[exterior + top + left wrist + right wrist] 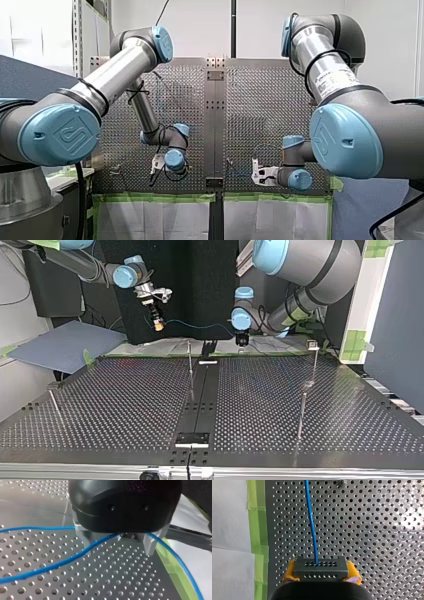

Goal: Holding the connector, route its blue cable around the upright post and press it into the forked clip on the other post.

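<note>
1. My right hand [322, 576] is clamping the connector [321, 567] between yellow pads [289, 572], near the bench [374, 530] edge.
2. The cable [312, 525] is looking light and limp, so I am judging the rigid connector to be the better hold.
3. The cable is running through my left hand [117, 538]; I cannot tell its grip.

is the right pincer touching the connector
Touching: in the right wrist view the right pincer has yellow pads pressed against both sides of the connector.

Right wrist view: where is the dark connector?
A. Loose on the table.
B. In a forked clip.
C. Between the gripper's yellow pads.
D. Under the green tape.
C: the connector sits between the yellow pads of my right gripper, its blue cable running out ahead.
</note>
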Tool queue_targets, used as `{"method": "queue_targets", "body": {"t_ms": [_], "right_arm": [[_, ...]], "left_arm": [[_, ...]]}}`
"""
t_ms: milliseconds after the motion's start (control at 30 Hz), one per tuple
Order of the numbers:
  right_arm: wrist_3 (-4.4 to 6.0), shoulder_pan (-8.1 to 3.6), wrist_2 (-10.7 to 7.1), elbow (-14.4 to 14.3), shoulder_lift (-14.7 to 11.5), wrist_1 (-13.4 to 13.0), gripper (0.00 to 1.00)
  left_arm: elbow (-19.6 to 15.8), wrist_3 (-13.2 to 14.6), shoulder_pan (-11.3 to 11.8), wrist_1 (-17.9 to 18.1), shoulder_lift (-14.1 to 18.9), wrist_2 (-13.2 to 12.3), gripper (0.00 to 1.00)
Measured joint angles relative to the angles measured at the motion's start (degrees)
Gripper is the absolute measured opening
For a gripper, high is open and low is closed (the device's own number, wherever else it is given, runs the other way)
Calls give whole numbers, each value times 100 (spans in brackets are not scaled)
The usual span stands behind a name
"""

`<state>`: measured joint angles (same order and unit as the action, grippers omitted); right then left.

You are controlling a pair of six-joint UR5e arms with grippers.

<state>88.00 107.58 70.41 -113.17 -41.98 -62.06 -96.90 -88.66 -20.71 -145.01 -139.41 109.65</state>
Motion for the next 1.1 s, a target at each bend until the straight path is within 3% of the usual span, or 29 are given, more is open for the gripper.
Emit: {"method": "queue_targets", "body": {"t_ms": [200,467,1100], "right_arm": [[0,-2,0,0,0,2,0],[0,0,0,0,0,5,0],[-13,-1,0,1,0,9,0]], "left_arm": [[-38,-306,29,6,6,15,99],[-318,-745,108,335,7,16,99],[-570,-1707,275,774,118,62,99]]}}
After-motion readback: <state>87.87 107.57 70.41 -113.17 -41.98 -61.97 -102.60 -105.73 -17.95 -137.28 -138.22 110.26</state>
